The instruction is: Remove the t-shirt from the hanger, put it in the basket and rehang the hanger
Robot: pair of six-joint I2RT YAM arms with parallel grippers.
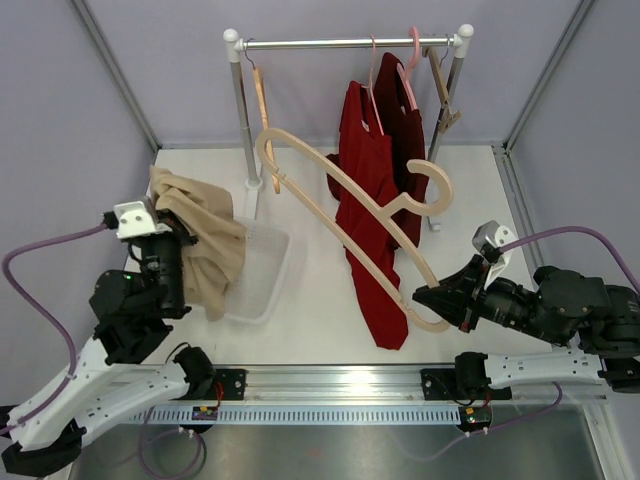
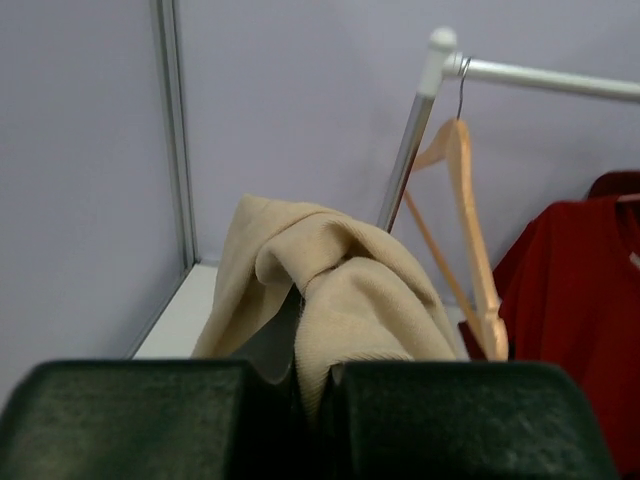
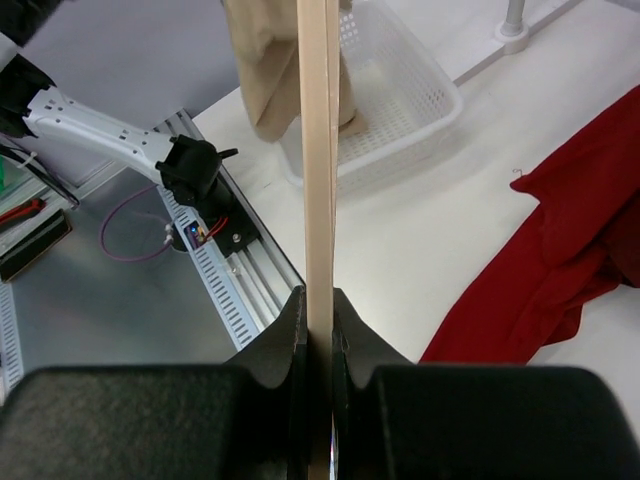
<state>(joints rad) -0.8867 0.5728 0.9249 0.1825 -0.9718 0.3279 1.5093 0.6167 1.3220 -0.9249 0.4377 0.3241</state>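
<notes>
Well, the left gripper (image 2: 315, 385) pinches the shirt (image 2: 350, 290) bunched ahead; the right gripper (image 3: 318, 335) clamps the hanger (image 3: 318, 150) rising beyond.

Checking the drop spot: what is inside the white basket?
The basket shows bare mesh floor where visible. The beige t-shirt hangs over its left side, and the hanger crosses it in the right wrist view, so what lies there is hidden.

I'm looking into a robotics lab cell — plain grey panel walls (image 2: 80, 180) framed by metal posts (image 2: 172, 130), a white table (image 1: 315, 300), an aluminium mounting rail (image 1: 340, 384), loose purple cables (image 1: 62, 236) and a small clothes rack (image 1: 350, 43) set on the tabletop.
</notes>
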